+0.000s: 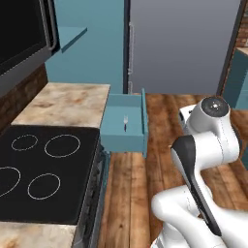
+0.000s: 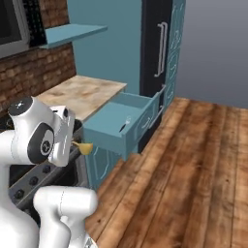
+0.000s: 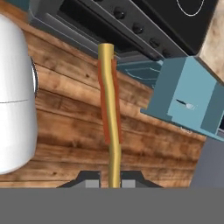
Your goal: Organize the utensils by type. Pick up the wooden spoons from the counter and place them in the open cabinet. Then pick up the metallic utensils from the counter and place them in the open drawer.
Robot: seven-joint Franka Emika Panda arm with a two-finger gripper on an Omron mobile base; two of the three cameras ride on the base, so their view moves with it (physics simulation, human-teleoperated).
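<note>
Hand view: tool clamped on red-streaked gold utensil, above wooden floor.

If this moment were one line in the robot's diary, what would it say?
hand: shut on gold utensil | drawer: open, silver-headed utensil inside | counter: no utensils seen

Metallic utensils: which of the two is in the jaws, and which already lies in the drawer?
The gold utensil is clamped between the jaws. The slim one with a silver head and dark handle lies inside the open drawer.
</note>
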